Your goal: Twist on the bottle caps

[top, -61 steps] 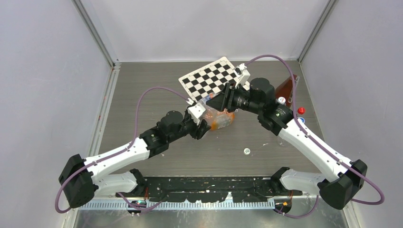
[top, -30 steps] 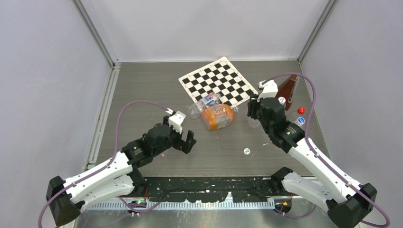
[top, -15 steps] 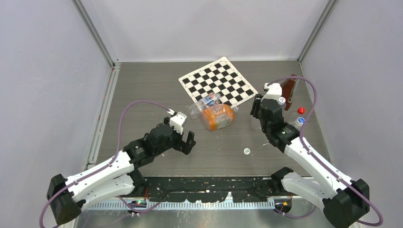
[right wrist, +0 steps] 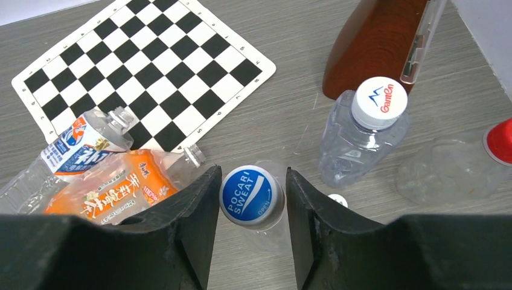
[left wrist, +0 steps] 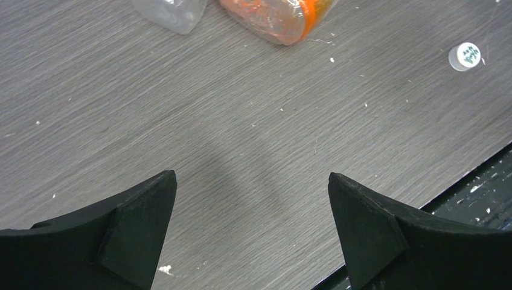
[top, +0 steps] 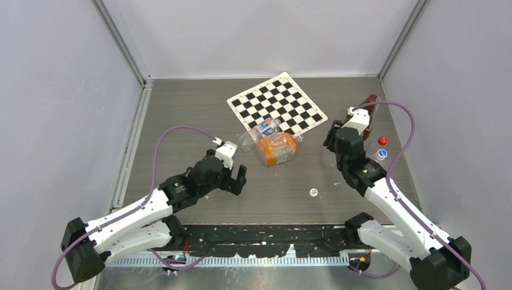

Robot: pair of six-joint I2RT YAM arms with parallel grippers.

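Observation:
My right gripper [right wrist: 252, 196] [top: 330, 147] is shut on the blue-topped cap [right wrist: 252, 194] of an upright clear bottle [top: 328, 159], one finger on each side of it. A loose white bottle cap [top: 313, 192] [left wrist: 466, 55] lies flat on the table in front of it; the left wrist view shows it. Another upright clear bottle wears a white cap [right wrist: 379, 103]. Two open bottles lie on their sides mid-table, one orange-labelled [top: 276, 148] [right wrist: 115, 187], one blue-and-white-labelled [top: 258, 132] [right wrist: 78, 142]. My left gripper [top: 232, 181] [left wrist: 250, 175] hangs open over bare table, near the lying bottles.
A checkerboard mat [top: 276, 104] [right wrist: 139, 72] lies at the back. A brown block [top: 368, 107] [right wrist: 374, 48] stands at the back right. A red cap [top: 382, 140] [right wrist: 500, 142] and a blue cap [top: 381, 153] sit near the right edge. Walls close in three sides.
Both arms have left the orange-labelled bottle. The left arm drew back towards the near edge. The right gripper has shifted right with the blue-capped bottle.

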